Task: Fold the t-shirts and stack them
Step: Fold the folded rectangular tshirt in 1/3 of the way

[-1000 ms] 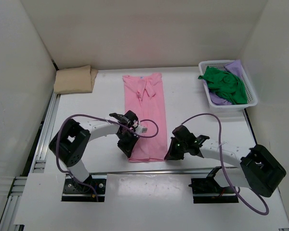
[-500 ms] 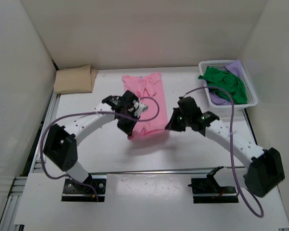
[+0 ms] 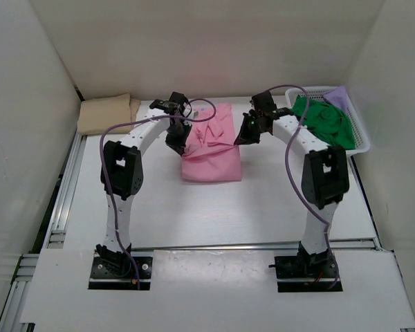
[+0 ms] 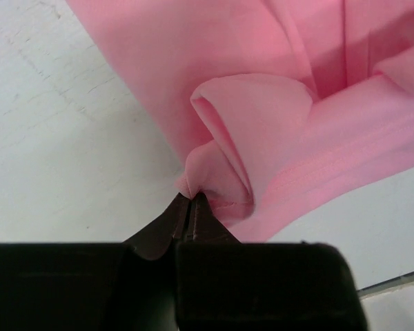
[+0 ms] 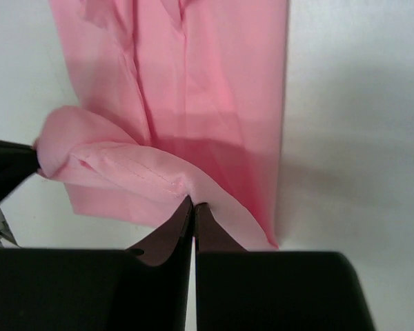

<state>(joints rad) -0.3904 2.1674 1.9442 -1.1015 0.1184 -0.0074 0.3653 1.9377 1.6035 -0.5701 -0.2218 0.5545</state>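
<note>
Since a second ago both arms have swung from the near end of the white table to its far half. They have carried the hem of the pink soft cloth t-shirt up and over toward its collar. What lay as a long strip is now a shorter doubled panel in the middle of the table, its lifted end not yet laid flat. The left gripper is clenched on the left hem corner, with the cloth bunched into a loose roll just above its tips. The right gripper is pinched tight on the stitched hem at the right corner, and the hem sags in a curve between the two. That sag suggests a light, limp fabric with no stiffness of its own. It should follow its corners, slump wherever it is unsupported, and probably wrinkle if the two pinches drift together. The hem corners therefore look the sensible hold, kept apart and level so the fold lands square. Thin cloth may slip from a shallow pinch, though nothing here is fragile. As for room, the folded tan cloth t-shirt sits at the far left corner, near the left arm. The white plastic mesh basket, holding the bright green t-shirt and the light purple t-shirt, stands just beside the right arm. The back wall is close beyond the collar, so the freest room lies toward the near half of the table.
</note>
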